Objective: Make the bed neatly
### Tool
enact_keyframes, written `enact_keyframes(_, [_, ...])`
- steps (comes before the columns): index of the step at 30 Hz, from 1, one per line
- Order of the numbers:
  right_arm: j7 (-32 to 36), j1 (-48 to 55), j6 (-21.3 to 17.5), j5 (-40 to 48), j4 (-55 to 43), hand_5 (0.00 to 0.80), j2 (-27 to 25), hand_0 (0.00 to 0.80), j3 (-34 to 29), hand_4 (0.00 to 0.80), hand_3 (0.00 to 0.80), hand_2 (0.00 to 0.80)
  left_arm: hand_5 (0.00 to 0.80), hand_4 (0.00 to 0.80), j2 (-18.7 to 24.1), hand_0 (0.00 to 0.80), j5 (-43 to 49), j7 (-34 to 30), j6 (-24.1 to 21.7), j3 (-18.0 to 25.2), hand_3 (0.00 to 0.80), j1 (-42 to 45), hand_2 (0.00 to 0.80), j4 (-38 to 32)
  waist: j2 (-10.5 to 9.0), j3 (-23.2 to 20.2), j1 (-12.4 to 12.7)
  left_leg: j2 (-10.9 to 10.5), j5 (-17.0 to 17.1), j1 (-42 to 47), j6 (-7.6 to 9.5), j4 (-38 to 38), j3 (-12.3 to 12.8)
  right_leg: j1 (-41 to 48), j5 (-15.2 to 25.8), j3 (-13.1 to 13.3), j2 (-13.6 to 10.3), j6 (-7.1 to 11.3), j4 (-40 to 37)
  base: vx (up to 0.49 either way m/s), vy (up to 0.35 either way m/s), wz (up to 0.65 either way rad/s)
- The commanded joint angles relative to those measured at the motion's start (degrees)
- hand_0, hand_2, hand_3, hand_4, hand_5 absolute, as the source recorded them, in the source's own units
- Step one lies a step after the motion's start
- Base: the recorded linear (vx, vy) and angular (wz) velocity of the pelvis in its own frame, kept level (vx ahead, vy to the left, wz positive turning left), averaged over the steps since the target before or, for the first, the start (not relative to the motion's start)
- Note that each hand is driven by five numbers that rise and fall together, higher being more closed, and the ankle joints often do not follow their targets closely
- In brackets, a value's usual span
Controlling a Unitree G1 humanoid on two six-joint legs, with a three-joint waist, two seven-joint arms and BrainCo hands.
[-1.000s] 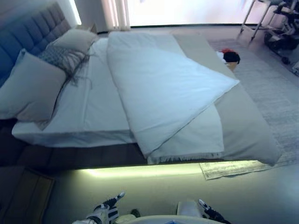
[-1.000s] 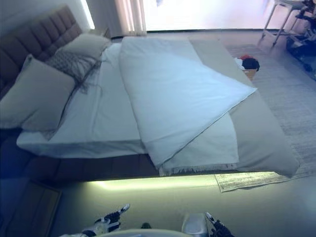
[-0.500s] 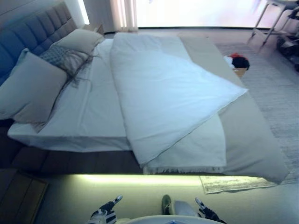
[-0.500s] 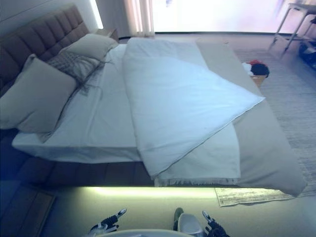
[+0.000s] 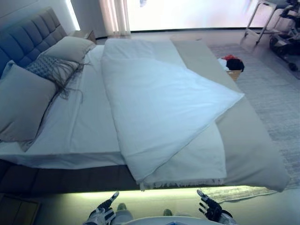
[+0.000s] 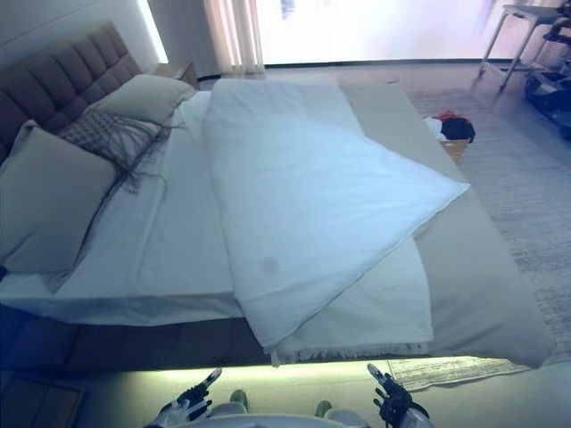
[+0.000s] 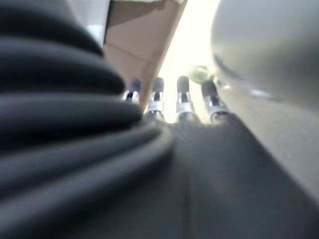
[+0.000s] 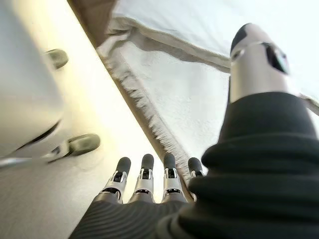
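Note:
A bed (image 5: pixel 70 159) lies before me with a white duvet (image 5: pixel 159 103) folded back on itself in a diagonal, its point (image 5: pixel 236 96) reaching toward the far right side. A beige fringed blanket (image 5: pixel 197 164) and a grey-beige cover (image 5: pixel 253 150) show under it. White sheet (image 5: pixel 79 122) is bare on the left. Pillows (image 5: pixel 21 101) lean at the grey headboard (image 5: pixel 23 40). My left hand (image 5: pixel 104 214) and right hand (image 5: pixel 210 208) are low by the bed's near edge, both open and empty, touching nothing. The right wrist view shows the blanket's fringe (image 8: pixel 144 112).
A grey throw (image 5: pixel 54 70) with long fringes drapes over the pillows. A small basket with red and dark things (image 5: pixel 229 63) stands on the rug (image 5: pixel 276 93) beyond the bed. A metal-legged frame (image 5: pixel 262 16) stands at the far right.
The whole picture has shifted as the camera moved closer to the bed. Both hands show a little higher at the bottom edge, the right one about as far right as before. The bedding has not moved.

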Motion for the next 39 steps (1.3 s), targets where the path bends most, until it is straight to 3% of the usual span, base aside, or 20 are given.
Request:
enact_keyframes(1, [-2.2, -3.2, -3.6, 2.0, -0.1, 0.000, 0.9, 0.000, -1.8, 0.000, 0.000, 0.000, 0.000, 0.000, 1.6, 0.000, 2.9, 0.6, 1.0, -0.6, 0.000, -0.3, 0.000, 1.7, -3.53, 0.6, 0.0, -3.1, -1.1, 0.8, 3.52, -0.3, 0.9, 0.4, 2.8, -0.9, -7.9, 4.87, 0.1, 0.113, 0.033, -0.16])
enact_keyframes(7, [-4.5, -6.9, -4.1, 4.6, -1.9, 0.000, 0.5, 0.000, -2.0, 0.000, 0.000, 0.000, 0.000, 0.000, 2.8, 0.000, 1.8, -0.9, 0.2, -1.9, 0.000, -0.4, 0.000, 1.0, -3.65, 0.8, 1.2, -2.9, -2.6, -0.9, 3.62, 2.9, 1.0, -0.8, 2.3, -0.3, -8.5, 4.95, 1.1, 0.076, -0.005, 0.05])
enact_keyframes(11, [-5.8, -12.1, -3.5, 8.8, -4.7, 0.000, -0.7, 0.000, -0.6, 0.000, 0.000, 0.000, 0.000, 0.000, 2.5, 0.000, -1.9, -3.9, -1.2, -4.9, 0.000, -2.9, 0.000, -0.8, -3.90, 3.7, 2.5, -2.9, -4.5, -10.3, 3.35, 12.6, -1.2, -7.2, 0.3, 1.1, -8.9, 3.66, 7.4, -0.096, -0.038, 0.09])
enact_keyframes(18, [-7.4, -23.5, -0.6, 15.3, -5.5, 0.000, -3.6, 0.000, -0.2, 0.000, 0.000, 0.000, 0.000, 0.000, 3.4, 0.000, -6.8, -6.3, -2.6, -8.3, 0.000, -9.4, 0.000, -2.6, -3.48, 9.9, 2.9, -3.2, -5.8, -24.8, 3.58, 23.2, -3.5, -21.1, -1.4, 2.3, -9.7, 2.27, 17.8, -0.218, -0.021, 0.10])
enact_keyframes(28, [-9.6, -34.6, 2.5, 16.9, -5.8, 0.000, -11.0, 0.000, -0.4, 0.000, 0.000, 0.000, 0.000, 0.000, 5.5, 0.000, -17.1, -9.4, -4.0, -9.2, 0.000, -14.8, 0.000, -9.1, -1.76, 15.8, 3.5, -5.3, -9.2, -39.0, 5.33, 34.4, -4.2, -37.9, -4.1, 3.2, -11.2, 1.65, 32.7, -0.123, 0.008, 0.10])
enact_keyframes(30, [-9.7, -36.1, 3.4, 16.5, -5.7, 0.000, -12.4, 0.000, -0.1, 0.000, 0.000, 0.000, 0.000, 0.000, 5.8, 0.000, -19.1, -9.3, -3.9, -9.3, 0.000, -15.2, 0.000, -11.7, -1.11, 16.3, 3.5, -5.3, -9.8, -41.2, 5.64, 36.4, -4.1, -40.6, -4.6, 3.6, -11.4, 1.39, 35.2, -0.036, 0.025, 0.03])
enact_keyframes(31, [-10.2, -36.7, 4.2, 15.7, -5.6, 0.000, -12.9, 0.000, 0.1, 0.000, 0.000, 0.000, 0.000, 0.000, 5.9, 0.000, -20.2, -8.7, -3.8, -9.6, 0.000, -15.6, 0.000, -13.5, -0.64, 16.6, 3.6, -5.3, -12.0, -41.8, 5.55, 38.4, -4.3, -41.7, -6.6, 4.1, -11.3, 1.65, 37.7, 0.022, 0.021, 0.08])
enact_keyframes(39, [-7.6, -39.8, 7.4, 14.2, -6.1, 0.000, -17.5, 0.000, 1.6, 0.000, 0.000, 0.000, 0.000, 0.000, 6.4, 0.000, -23.2, -7.9, -3.1, -11.1, 0.000, -15.1, 0.000, -20.4, 0.88, 17.9, 4.3, -5.2, -13.4, -46.5, 6.06, 43.3, -4.5, -47.2, -8.3, 4.4, -12.0, 1.04, 44.4, -0.001, 0.006, 0.05])
